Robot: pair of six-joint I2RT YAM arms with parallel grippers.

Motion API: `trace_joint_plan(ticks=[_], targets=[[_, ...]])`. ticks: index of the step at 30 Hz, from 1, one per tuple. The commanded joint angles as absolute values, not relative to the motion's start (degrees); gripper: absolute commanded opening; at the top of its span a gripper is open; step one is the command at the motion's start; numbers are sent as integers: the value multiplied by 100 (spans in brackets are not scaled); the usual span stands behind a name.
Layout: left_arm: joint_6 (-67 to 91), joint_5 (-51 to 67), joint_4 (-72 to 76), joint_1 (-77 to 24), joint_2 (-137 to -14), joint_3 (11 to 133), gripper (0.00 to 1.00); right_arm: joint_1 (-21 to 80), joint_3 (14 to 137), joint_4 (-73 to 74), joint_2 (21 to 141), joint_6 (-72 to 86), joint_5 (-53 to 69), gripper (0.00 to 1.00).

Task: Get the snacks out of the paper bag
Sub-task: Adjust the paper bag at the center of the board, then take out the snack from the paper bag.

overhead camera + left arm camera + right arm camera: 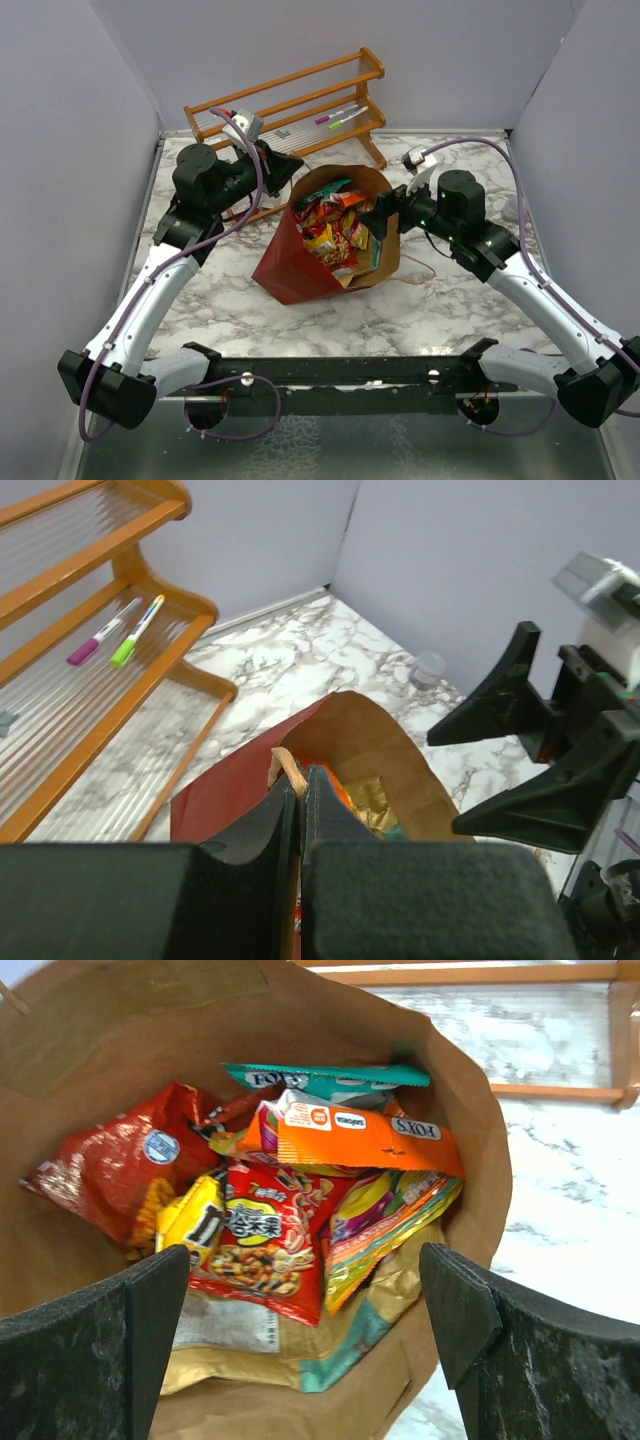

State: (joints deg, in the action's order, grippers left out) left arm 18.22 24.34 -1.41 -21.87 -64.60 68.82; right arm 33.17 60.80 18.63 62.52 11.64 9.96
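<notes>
Item: snacks (330, 225), a heap of crinkly foil packets, none taken out yet.
Contents, right wrist view: red packet (262, 1250) on top in the middle; orange packet (350, 1138) and teal packet (325, 1077) behind it; yellow packet (195, 1220) to one side; tan-gold pouch (260, 1345) underneath.
Container: paper bag (290, 262), red outside and kraft inside, in the middle of the marble desk (450, 310).
Long axis: base toward the near-left corner, open mouth tilted up toward the far-right corner.
Left gripper (300, 780): fingers pressed together on the bag's paper handle at the far-left side of the mouth, a strip of brown paper pinched between them.
Right gripper (305, 1255): fingers spread wide and empty, at the right side of the mouth, aimed straight in.
Key relation: the packets lie directly ahead of the right gripper, down the bag's axis. It is the nearer free one, and the red packet looks the easiest first pick.
Surroundings: wooden slatted rack (300, 100) along the far edge, holding pens (340, 117).
</notes>
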Motion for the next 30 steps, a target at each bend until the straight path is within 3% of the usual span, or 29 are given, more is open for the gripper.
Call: trace_joint_plan(ticks=[1,12,18,21,30], targets=[[1962,3093,1025,-2162,-6264,6761,0,3340,6124,1681,6421,27,1066,96],[2109,3652,1701,-2171,-6165,6266,0,3524,5751,542,6975,-1981,1002,90],[2094,3596,1790,-2247,-6051,6045,0,3551,5564,-186,7435,-2719,1804,84],[2068,3554,1806,-2289,-5994,5961,0,3566,5633,-111,7721,-3157,2241,78],[1851,3419,1636,-2416,-5832,5780,0,3568,5656,-802,8231,-3148,1925,62]])
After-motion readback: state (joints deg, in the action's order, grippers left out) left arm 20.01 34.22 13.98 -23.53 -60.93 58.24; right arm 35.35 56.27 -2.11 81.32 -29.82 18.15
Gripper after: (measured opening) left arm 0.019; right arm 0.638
